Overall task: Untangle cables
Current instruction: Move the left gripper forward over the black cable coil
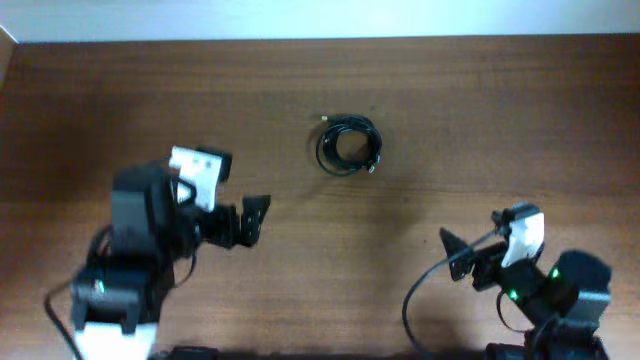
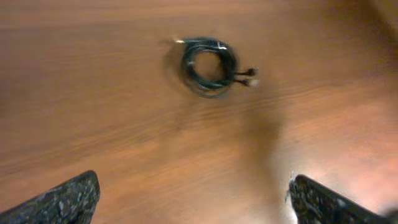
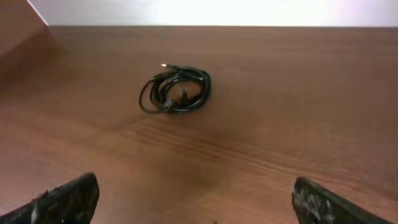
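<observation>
Your cables (image 1: 347, 145) lie as one tight coil toward 12 o'clock on the table (image 1: 520, 100). The left gripper (image 1: 260, 218) sits well off at the coil's 8 o'clock and the right gripper (image 1: 452, 254) at its 4 o'clock, both spread wide and holding nothing. If you pinch across the whole ring, you will likely lift it as a lump and cinch the loops tighter, and the thin plug ends at its 10 and 4 o'clock may skid away under a shallow approach.
</observation>
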